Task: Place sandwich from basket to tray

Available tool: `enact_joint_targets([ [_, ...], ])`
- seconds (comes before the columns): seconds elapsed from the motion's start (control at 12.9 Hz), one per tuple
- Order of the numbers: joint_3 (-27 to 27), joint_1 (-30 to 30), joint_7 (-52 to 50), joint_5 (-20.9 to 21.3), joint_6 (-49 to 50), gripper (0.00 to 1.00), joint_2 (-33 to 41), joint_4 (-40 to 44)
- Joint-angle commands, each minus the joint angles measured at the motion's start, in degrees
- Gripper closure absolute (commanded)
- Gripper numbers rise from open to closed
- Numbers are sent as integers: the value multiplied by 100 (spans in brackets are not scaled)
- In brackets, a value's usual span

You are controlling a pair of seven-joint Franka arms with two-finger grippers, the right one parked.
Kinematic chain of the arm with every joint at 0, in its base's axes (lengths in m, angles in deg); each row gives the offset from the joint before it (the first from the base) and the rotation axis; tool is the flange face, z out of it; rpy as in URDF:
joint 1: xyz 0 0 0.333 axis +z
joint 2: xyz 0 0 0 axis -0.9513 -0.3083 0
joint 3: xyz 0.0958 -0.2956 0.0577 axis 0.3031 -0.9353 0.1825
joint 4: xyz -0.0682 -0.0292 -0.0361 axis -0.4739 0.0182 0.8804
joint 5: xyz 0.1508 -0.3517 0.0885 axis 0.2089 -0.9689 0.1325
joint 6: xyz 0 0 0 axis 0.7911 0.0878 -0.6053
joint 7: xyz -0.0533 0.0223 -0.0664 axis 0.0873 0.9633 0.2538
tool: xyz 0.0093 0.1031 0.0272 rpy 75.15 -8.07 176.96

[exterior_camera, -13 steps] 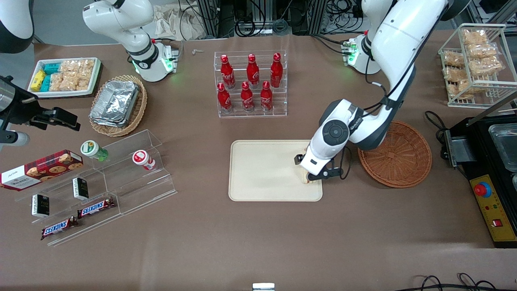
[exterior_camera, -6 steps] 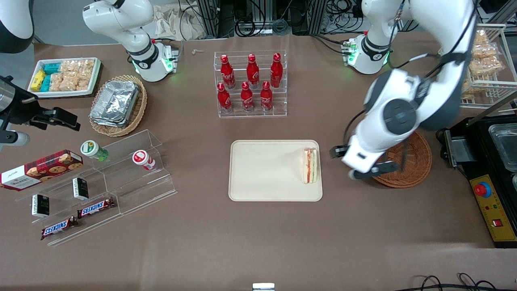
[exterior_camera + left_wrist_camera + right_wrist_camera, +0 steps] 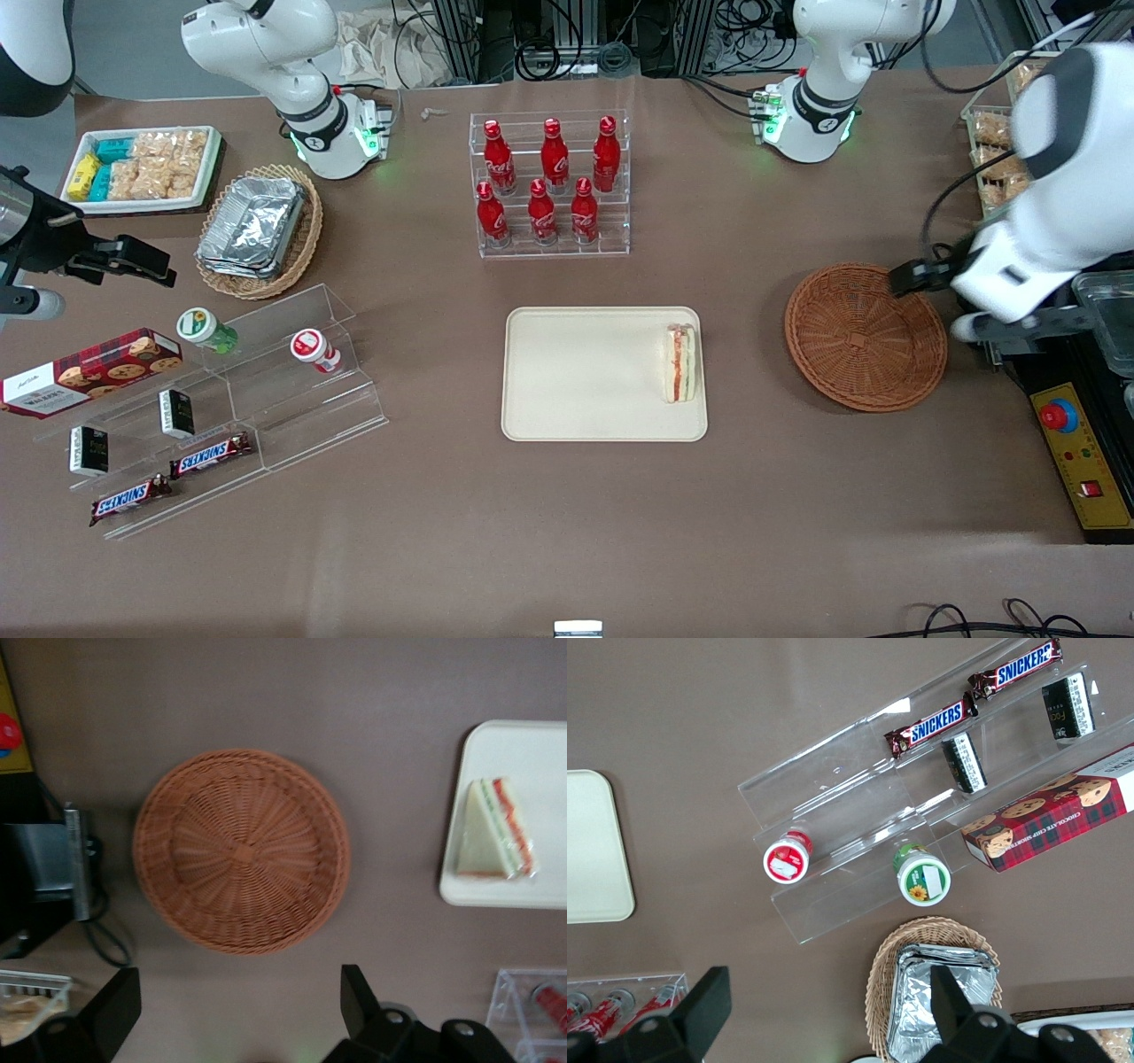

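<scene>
So the sandwich (image 3: pixel 681 362) is sitting on the tray (image 3: pixel 585 377), right up against the tray's short edge that faces the basket (image 3: pixel 865 337), standing on one flat side with the red and green filling stripes facing up. The basket is on the bench (image 3: pixel 567 523) at about 3 o'clock from the tray in the front view, near it but not touching, and nothing is in it. The pincer (image 3: pixel 930 297) hangs up high over the basket's rim on the working arm's end of the bench, well apart from the sandwich; its two fingers (image 3: pixel 354 997) are spread wide with nothing between them, which the wrist view makes really obvious since the whole basket shows in the gap. That wrist view also shows the sandwich as a proper triangle wedge in a clear wrapper, while from the front it just looks like a thin striped strip. The front view gives the wider layout that the wrist one misses: a clear rack of red bottles (image 3: pixel 549 182) at roughly 12 o'clock from the tray, and a tan basket with foil trays (image 3: pixel 259 229) off toward the parked arm's end. The parked arm's wrist camera only catches a corner of the tray.
</scene>
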Motion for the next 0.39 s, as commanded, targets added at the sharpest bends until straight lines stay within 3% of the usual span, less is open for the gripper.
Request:
enact_joint_targets([
  [0.0, 241, -13, 1071, 273, 74, 0, 160, -62],
  [0.08, 250, -13, 1362, 466, 170, 0, 108, 96],
  [0.31, 250, -13, 1436, 495, 189, 0, -59, 387],
])
